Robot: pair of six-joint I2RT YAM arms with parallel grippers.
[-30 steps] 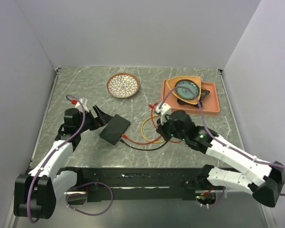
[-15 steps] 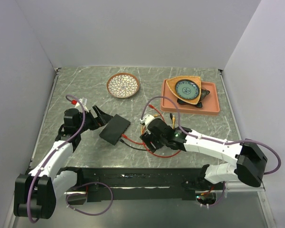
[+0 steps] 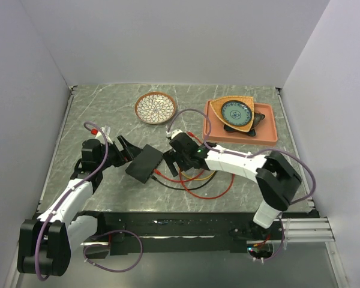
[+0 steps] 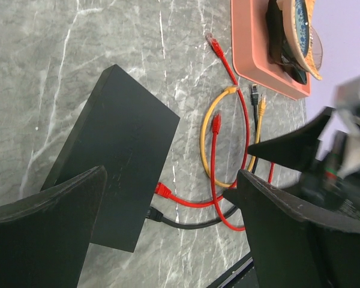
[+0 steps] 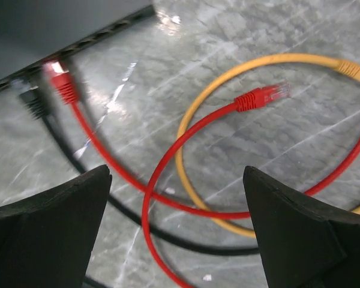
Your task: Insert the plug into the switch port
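- The right fingers point(image 5: 300, 228) have swung left across the grey marbled desk point(image 3: 96, 114) to just beside the switch point(image 3: 145, 163), going from pinched to wide.
- Left fingers point(image 4: 42, 222): wide, empty, at the switch's left end.
- Switch: flat matte-black box, left of desk centre, well inside the edges.
- Right fingers hang over glossy red cable point(image 5: 168, 174) and yellow cable point(image 5: 198, 102) loops; a loose red plug point(image 5: 261, 96) lies there.

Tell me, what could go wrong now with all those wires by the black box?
The right tool is open over crossing red, yellow and black cables, so it might pinch the wrong one instead of the loose red plug. The left tool is open too, not clamping the switch, so the switch may slide when a plug is pushed in.
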